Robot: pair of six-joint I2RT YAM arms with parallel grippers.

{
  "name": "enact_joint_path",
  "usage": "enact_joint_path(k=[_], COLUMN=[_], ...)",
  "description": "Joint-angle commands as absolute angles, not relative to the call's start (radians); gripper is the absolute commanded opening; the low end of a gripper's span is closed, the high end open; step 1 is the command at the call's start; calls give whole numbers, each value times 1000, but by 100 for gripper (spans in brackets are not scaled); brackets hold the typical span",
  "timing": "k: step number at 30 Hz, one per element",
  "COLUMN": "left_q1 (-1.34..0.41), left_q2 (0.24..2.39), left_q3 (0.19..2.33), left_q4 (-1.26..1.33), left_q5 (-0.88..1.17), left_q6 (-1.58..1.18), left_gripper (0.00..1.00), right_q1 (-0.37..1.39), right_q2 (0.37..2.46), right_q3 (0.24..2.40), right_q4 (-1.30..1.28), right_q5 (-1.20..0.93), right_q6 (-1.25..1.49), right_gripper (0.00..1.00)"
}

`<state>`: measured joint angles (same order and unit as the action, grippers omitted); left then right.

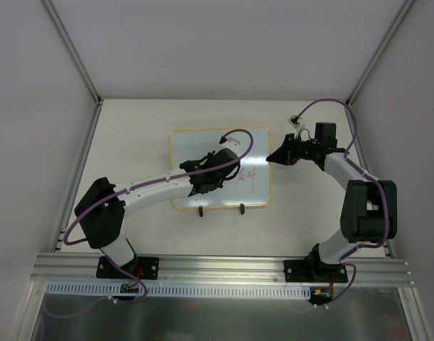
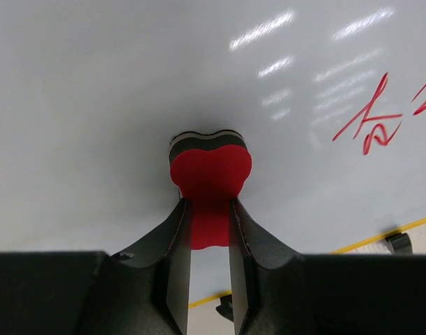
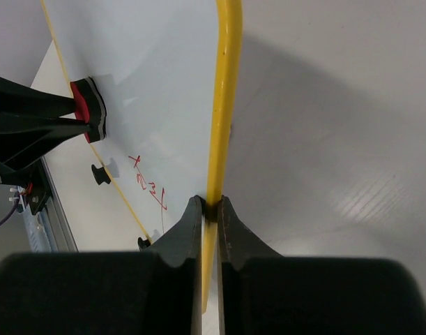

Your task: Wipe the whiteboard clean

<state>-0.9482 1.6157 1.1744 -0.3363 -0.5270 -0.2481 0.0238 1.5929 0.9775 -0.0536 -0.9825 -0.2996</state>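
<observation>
The whiteboard [image 1: 185, 153] stands in the middle of the table, yellow-framed, with two black feet at its near edge. Red handwriting [image 1: 246, 173] sits on its right part; it also shows in the left wrist view [image 2: 371, 120] and in the right wrist view [image 3: 148, 183]. My left gripper [image 1: 211, 172] is shut on a red heart-shaped eraser [image 2: 210, 174] whose felt face presses on the board left of the writing. The eraser also shows in the right wrist view [image 3: 87, 109]. My right gripper [image 1: 276, 157] is shut on the board's right edge, its fingertips [image 3: 192, 213] pinching the yellow frame [image 3: 225, 105].
A small white connector [image 1: 296, 121] sits on the right arm's wrist. Metal enclosure posts [image 1: 74, 53] rise at the back corners. A slotted rail [image 1: 217, 266] runs along the near edge, where both arm bases are bolted.
</observation>
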Motion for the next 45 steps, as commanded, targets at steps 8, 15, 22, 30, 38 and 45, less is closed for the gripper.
enact_joint_path(k=[8, 15, 22, 30, 38, 45], left_q1=[-1003, -1117, -1129, -999, -971, -1064], left_q2=[1801, 1936, 1948, 1836, 1896, 1999], left_q3=[1374, 1448, 1459, 1417, 1482, 1577], left_q4=[-307, -265, -268, -268, -267, -268], left_q5=[-474, -439, -538, -623, -580, -503], left_q6=[-229, -224, -184, -77, -17, -17], left_gripper=[0, 0, 0, 0, 0, 0], right_q1=[29, 29, 29, 28, 29, 29], right_q2=[1554, 1551, 1542, 1529, 1525, 1525], right_q3=[953, 959, 948, 953, 951, 956], right_q4=[-35, -37, -35, -37, -37, -38], right_q5=[-971, -957, -939, -919, -916, -907], right_q6=[-371, -362, -364, -360, -357, -356], right_gripper=[0, 0, 0, 0, 0, 0])
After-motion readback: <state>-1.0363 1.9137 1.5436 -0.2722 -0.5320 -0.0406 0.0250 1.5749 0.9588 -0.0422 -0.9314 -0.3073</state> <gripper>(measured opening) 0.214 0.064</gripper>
